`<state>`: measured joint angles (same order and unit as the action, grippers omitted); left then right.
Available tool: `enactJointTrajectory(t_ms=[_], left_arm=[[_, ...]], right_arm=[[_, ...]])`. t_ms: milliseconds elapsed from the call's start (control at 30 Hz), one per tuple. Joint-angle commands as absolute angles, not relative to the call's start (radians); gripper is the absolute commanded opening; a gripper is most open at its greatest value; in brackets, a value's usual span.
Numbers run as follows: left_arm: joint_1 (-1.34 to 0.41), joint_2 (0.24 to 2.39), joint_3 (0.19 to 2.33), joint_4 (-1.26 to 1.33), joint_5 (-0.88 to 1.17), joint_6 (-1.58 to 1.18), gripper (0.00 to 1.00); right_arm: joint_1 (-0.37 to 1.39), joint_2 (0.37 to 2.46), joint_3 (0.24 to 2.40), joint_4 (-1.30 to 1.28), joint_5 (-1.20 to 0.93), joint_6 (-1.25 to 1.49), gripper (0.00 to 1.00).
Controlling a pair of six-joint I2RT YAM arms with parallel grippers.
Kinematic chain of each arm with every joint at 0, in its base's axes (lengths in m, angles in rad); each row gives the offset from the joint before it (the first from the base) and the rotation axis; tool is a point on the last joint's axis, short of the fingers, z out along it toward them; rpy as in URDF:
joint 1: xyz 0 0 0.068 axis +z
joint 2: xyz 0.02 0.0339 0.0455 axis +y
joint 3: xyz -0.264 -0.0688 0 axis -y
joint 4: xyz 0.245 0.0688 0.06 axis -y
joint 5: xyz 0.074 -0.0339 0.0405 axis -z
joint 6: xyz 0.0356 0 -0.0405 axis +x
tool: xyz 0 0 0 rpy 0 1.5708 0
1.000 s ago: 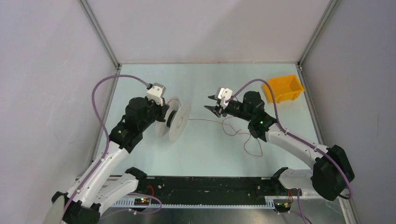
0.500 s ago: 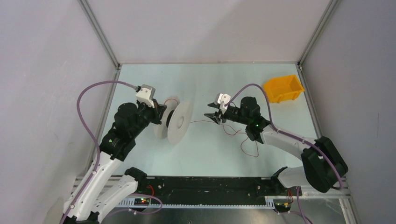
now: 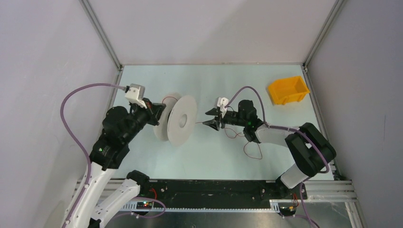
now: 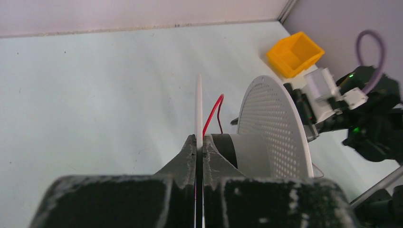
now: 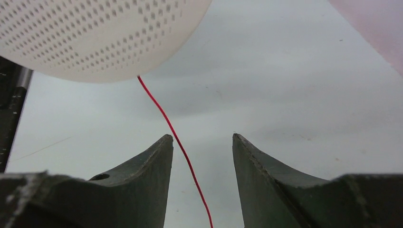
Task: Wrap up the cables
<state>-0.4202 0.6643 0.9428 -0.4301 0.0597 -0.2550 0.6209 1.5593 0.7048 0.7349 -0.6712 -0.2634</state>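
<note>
Cable (image 3: pixel 252 156) is the thing to look for here, and it is very thin: a hair-fine red-brown strand, bright red up close, far slighter than the pale spool (image 3: pixel 181 119) it belongs to. From overhead, most of it lies slack on the table (image 3: pixel 214 80) in a few loose, overlapping loops just beside the right arm. One straight run goes from those loops past the right gripper (image 3: pixel 209 118) to the spool. The spool is held up off the table, its two round discs upright and its dark core lying level between them. The left gripper (image 4: pixel 199 148) is clamped on the thin rim of the near disc, its two fingers pressed flat against either face, as the left wrist camera shows. In that same view a short red arc of cable rises out of the gap beside the core, and the far disc is dotted with small holes. The right gripper's fingers (image 5: pixel 142 166) stand apart. The cable runs up between them toward the lower edge of the perforated disc, passing very near the tip of the finger on the picture's left; whether it touches that finger I cannot tell. A yellow bin (image 3: pixel 287 89) sits near the far right corner of the table, well apart from the spool and the loops.
</note>
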Motion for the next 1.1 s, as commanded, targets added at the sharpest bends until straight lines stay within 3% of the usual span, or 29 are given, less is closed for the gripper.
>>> enactJointTrajectory(t_ms=[0,200,567,700,933,1067], left_arm=[[-0.412,0.634,1.026,-0.359,0.070,-0.304,0.00],[-0.412,0.634,1.057,-0.356,0.080,-0.353,0.00],[-0.410,0.630,1.069,-0.283,0.016,-0.480,0.00],[-0.408,0.644,1.080,-0.264,0.014,-0.495,0.00],[-0.370,0.658,1.085,-0.242,-0.017,-0.494,0.00],[-0.331,0.677,1.097,-0.235,-0.019,-0.503,0.00]], right_arm=[[0.613,1.619,0.736,0.881,-0.793,-0.169,0.54],[0.631,1.694,0.765,0.915,-0.845,-0.095,0.53],[0.737,1.806,0.770,1.020,-0.752,-0.029,0.44],[0.762,1.856,0.770,1.066,-0.724,-0.004,0.33],[0.790,1.873,0.742,1.100,-0.690,0.037,0.02],[0.820,1.836,0.668,1.145,-0.635,0.038,0.00]])
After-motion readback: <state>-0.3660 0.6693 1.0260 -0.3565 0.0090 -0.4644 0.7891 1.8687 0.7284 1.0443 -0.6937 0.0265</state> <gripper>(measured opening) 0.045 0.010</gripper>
